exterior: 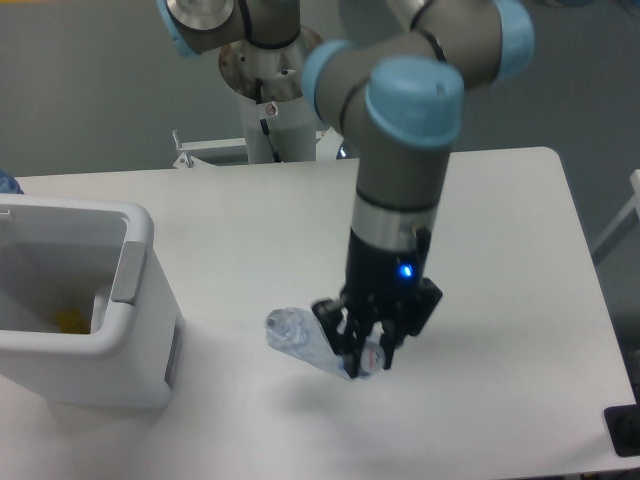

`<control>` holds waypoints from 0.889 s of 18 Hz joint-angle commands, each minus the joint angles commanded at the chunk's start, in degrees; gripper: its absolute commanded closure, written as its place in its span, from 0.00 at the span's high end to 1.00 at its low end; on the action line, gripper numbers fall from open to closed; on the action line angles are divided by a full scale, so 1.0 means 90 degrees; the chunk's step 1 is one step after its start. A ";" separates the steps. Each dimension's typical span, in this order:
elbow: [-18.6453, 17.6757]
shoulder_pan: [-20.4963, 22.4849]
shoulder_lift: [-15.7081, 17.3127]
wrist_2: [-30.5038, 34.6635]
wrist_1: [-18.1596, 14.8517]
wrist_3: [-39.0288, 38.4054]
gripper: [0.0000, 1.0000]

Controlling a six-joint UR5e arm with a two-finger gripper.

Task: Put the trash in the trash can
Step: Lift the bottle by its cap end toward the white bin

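- the arm [400, 150] reaches down from above, and its jaws [362, 362] point at the white bench [480, 260].
- the jaws are clamped on the right end of the clear bluish bottle [297, 337]; dark fingers [330, 322] sit on either side of it.
- the bottle runs out to the left of the jaws, tilted, with its free end higher; it is held clear of the bench.
- a faint shadow lies on the bench below and left of the jaws.
- the white bin [135, 300] stands well left of the jaws, at the bench's left edge, open at the top.
- a grey flap [130, 268] hangs at the bin's rim on the side facing the jaws.
- something yellow [68, 320] shows inside the bin; too blurred to name.
- a blue light [404, 270] glows on the wrist just above the jaws.
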 joint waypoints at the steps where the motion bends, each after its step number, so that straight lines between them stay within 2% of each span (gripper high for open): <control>1: 0.0000 -0.0069 0.0117 -0.0020 0.0010 0.0010 0.12; 4: 0.0049 -0.0196 0.0400 -0.0127 0.0020 0.0020 0.11; 6: 0.0068 -0.0255 0.0567 -0.0157 0.0253 0.0000 0.11; 13: 0.0078 -0.0392 0.0997 -0.0244 0.0605 0.0000 0.10; 16: 0.0088 -0.0635 0.1114 -0.0264 0.0791 -0.0039 0.10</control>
